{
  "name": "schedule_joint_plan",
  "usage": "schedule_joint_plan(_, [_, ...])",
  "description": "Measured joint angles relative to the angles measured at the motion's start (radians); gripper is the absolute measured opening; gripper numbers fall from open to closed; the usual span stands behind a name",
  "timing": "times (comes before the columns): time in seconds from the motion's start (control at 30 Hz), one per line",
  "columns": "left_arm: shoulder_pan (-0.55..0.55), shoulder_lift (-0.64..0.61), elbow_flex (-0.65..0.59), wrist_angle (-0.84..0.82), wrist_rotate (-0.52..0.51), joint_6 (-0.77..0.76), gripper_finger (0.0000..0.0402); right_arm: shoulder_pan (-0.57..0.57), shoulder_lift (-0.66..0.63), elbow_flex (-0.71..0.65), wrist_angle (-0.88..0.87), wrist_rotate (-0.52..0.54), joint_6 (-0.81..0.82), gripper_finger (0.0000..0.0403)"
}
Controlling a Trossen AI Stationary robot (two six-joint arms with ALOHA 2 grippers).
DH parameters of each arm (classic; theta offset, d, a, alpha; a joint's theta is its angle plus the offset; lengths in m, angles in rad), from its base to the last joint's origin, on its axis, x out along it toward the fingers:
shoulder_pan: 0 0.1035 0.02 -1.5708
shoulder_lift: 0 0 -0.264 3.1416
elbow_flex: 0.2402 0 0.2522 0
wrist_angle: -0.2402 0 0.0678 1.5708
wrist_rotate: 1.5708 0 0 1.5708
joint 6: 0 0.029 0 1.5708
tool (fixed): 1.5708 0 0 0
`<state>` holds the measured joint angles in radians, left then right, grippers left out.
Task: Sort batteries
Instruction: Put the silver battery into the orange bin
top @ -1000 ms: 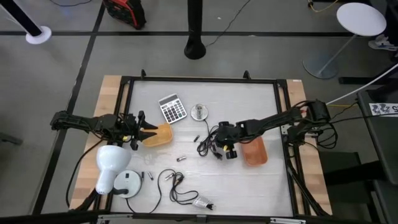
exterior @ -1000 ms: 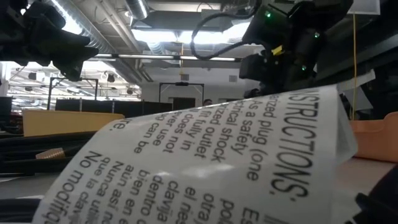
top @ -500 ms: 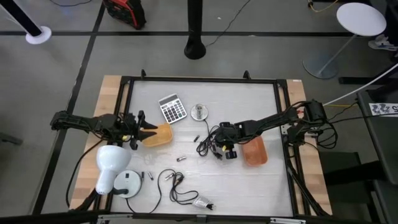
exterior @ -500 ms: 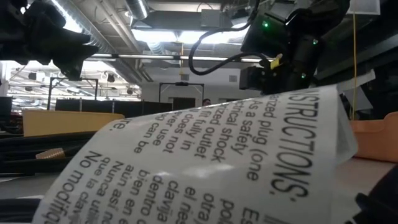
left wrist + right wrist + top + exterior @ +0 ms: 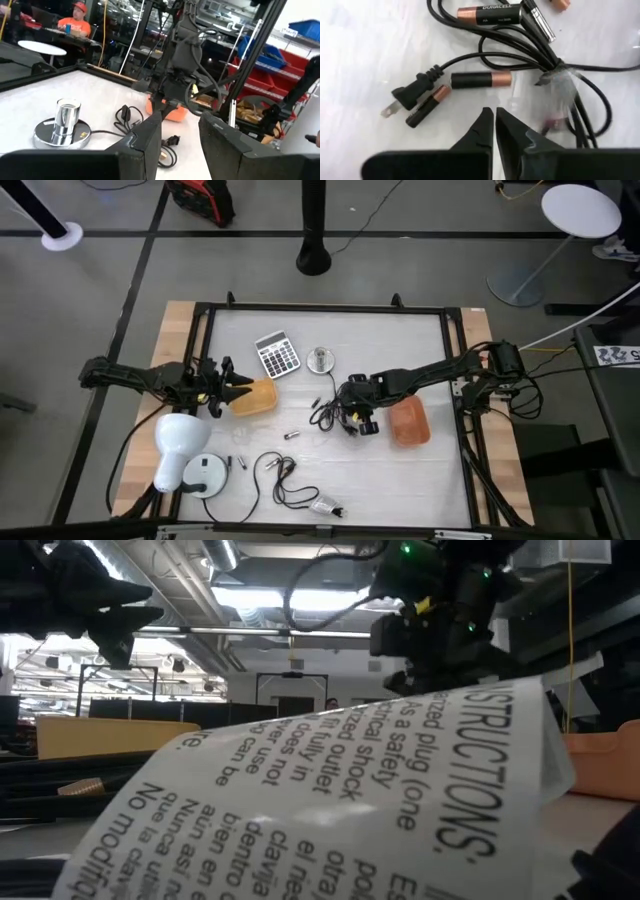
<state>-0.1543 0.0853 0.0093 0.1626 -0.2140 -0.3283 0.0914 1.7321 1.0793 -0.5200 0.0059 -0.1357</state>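
Left arm reaches in, raised, over the left edge of the white worktop (image 5: 400, 470). Left claw (image 5: 228, 391) has its fingers spread, tips above the rim of the shallow tan-orange tray (image 5: 255, 396); whether anything lies in this tray cannot be told.

Near the front left corner: a white dome-shaped lamp head (image 5: 178, 437) and a round white disc base (image 5: 206, 475).

Toward the back edge, left of centre: a grey pocket calculator with white keys (image 5: 277, 355); just beside it, a round silver disc with a short upright metal post (image 5: 319, 360), also seen in the left wrist view (image 5: 63, 129).

Centre of the worktop: one small dark battery (image 5: 291, 436) lies alone, apart from a thin black coiled cable (image 5: 283, 480) nearer the front edge.

Right of centre: right claw (image 5: 349, 418) hangs low over a bundle of black power cord (image 5: 328, 412), fingers pressed together, holding nothing. The right wrist view shows a black-and-copper Duracell battery (image 5: 489, 13) lying against the cord, a second black-and-copper battery (image 5: 481, 79) on bare worktop, and a third, smaller one (image 5: 427, 106) touching the black two-prong plug (image 5: 412, 91).

Just right of the claw: a second orange tray (image 5: 408, 423); its contents cannot be made out.
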Motion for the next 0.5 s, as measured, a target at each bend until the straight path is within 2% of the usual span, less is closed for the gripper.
schedule_joint_plan(0.13, [0.0,0.085,0.0,0.109,-0.006,-0.008,0.0123,0.0,0.0,0.071,-0.104,0.0,0.0,0.0008])
schedule_joint_plan(0.27, [0.0,0.226,0.0,0.267,-0.007,-0.004,0.0123,0.0,-0.002,0.145,-0.213,0.0,0.0,0.0003])
schedule_joint_plan(0.43, [0.0,0.407,0.009,0.396,-0.007,0.023,0.0123,0.0,-0.002,0.185,-0.236,0.006,0.0,0.0008])
schedule_joint_plan(0.5, [0.0,0.466,0.015,0.428,-0.008,0.02,0.0123,0.0,-0.002,0.186,-0.233,0.052,0.0,0.0008])
